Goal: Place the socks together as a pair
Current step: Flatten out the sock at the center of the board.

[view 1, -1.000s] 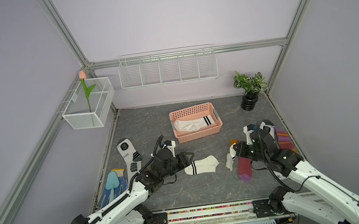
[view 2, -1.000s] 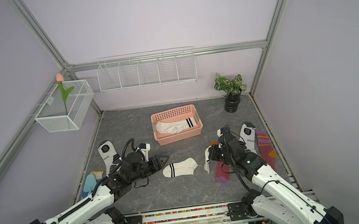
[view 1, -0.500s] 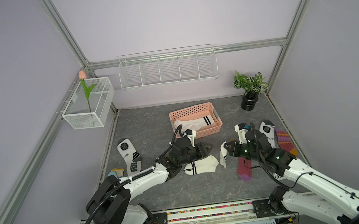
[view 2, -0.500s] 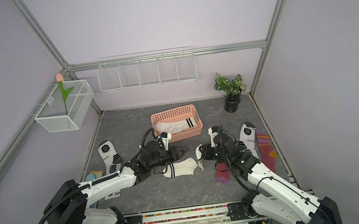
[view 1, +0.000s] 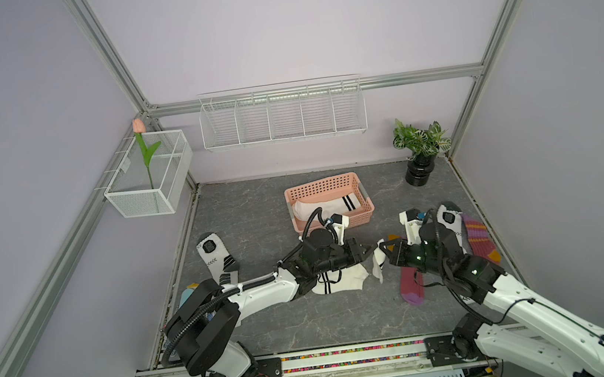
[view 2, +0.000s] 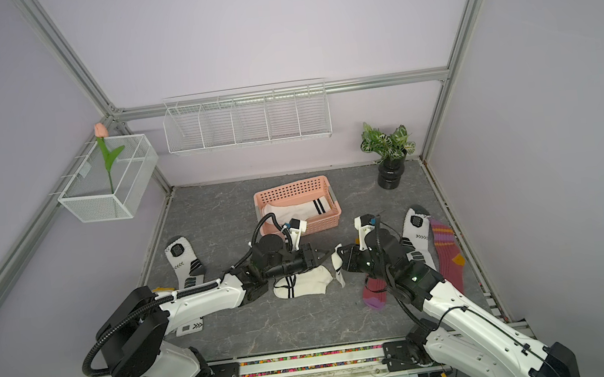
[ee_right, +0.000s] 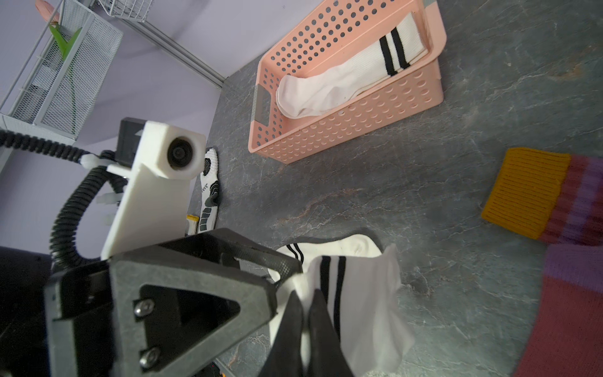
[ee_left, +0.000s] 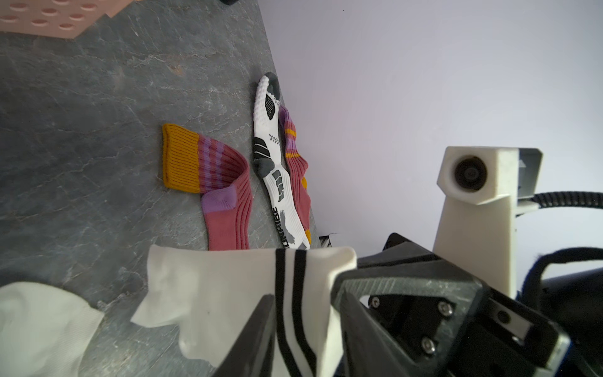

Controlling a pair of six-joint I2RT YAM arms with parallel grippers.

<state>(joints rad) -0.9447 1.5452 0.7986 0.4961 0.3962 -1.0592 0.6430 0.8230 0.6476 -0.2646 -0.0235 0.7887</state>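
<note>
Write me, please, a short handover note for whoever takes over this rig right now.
Right gripper: shut on the cuff of a white striped sock, which hangs above the table.
Left gripper: jaws partly open at that same cuff; no grip visible.
Its mate lies flat just below.
Striped socks, apparently two stacked, lie in the pink basket: that pair looks done.
Left to do: lay the held sock on its mate; then join the sports sock with its twin across the table, and the maroon socks, which lie apart.
</note>
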